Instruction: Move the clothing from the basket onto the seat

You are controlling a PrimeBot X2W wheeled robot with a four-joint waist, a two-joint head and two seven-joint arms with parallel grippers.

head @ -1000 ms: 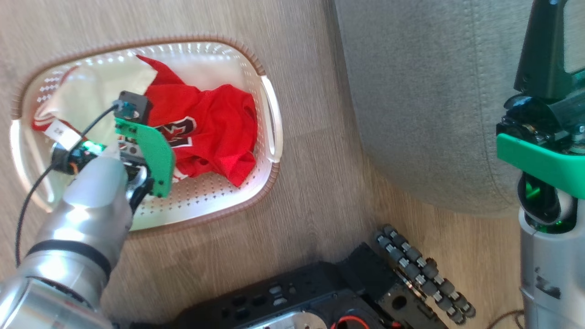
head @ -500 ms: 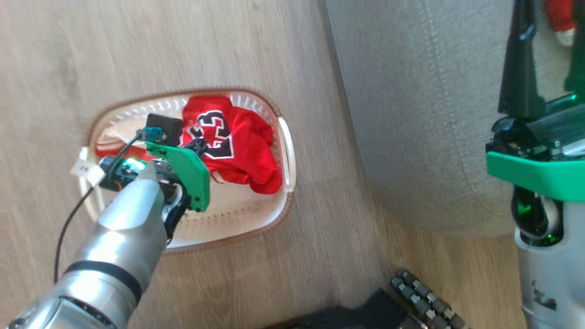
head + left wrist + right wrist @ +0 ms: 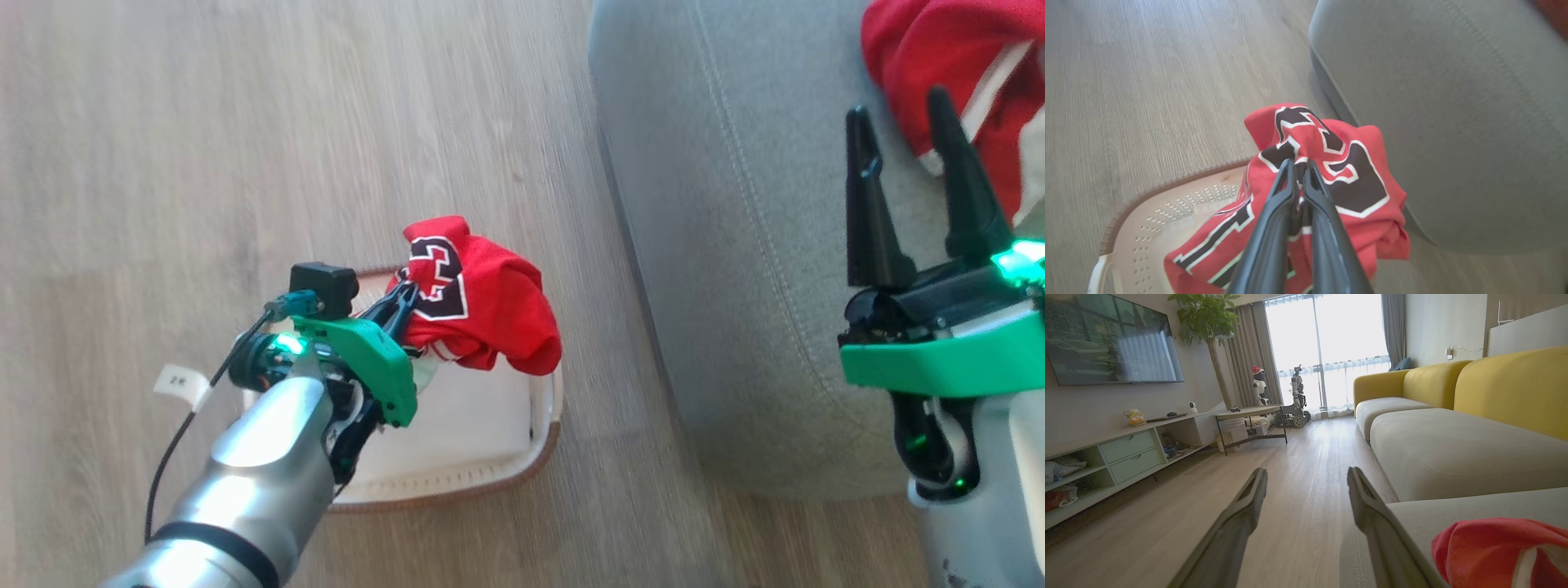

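Above the basket (image 3: 457, 478), the left hand (image 3: 1299, 163) is clamped on the 23 jersey (image 3: 498, 318) dangling just beside the seat (image 3: 735, 245), so I'd lift till it hangs clear, then swing over; right hand (image 3: 896, 106) is spread open.

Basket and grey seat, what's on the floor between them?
Nothing; in the head view, bare wooden floor runs between the basket and the seat.

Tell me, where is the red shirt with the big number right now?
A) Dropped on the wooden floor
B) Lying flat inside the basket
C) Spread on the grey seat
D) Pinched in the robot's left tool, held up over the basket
D: the left tool is shut on the jersey, which hangs over the basket, short of the seat.
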